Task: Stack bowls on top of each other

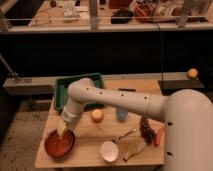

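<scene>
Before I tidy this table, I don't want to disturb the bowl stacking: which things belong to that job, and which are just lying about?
Job: orange-red bowl, resting on the dark purple bowl; the hand, just above their back rim.
Lying about: green tray, light-blue cup, orange fruit, white bowl, grape bunch.

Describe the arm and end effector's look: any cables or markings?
Off-white arm: thick tubular links, rounded bulbous joints, a row of small dark dots along the long link, no loose cables visible. The end effector, pale yellowish, sits over the round orange-red plastic bowl.
</scene>
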Tool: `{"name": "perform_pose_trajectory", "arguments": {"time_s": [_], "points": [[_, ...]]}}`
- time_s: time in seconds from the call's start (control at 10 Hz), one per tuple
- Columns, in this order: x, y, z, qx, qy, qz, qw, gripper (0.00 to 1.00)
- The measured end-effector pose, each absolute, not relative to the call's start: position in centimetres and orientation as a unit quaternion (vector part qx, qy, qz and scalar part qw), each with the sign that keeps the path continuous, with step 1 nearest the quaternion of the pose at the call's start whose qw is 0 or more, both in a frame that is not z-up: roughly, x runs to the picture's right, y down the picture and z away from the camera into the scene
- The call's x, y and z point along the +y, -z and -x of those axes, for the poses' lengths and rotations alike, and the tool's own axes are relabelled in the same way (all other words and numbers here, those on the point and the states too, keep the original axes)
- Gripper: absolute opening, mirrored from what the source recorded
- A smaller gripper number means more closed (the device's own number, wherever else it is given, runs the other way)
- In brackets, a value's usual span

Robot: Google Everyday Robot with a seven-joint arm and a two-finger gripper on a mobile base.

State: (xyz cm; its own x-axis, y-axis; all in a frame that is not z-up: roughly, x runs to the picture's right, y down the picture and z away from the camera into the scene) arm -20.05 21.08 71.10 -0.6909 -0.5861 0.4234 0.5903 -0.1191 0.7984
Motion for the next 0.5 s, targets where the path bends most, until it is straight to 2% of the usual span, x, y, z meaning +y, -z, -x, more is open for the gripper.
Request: {"name": "perform_pose_trajectory", "arguments": {"time_s": [0.5], "points": [[20.04,-72.18,19.85,-0.536,0.731,-0.005,0.423,0.8]]}}
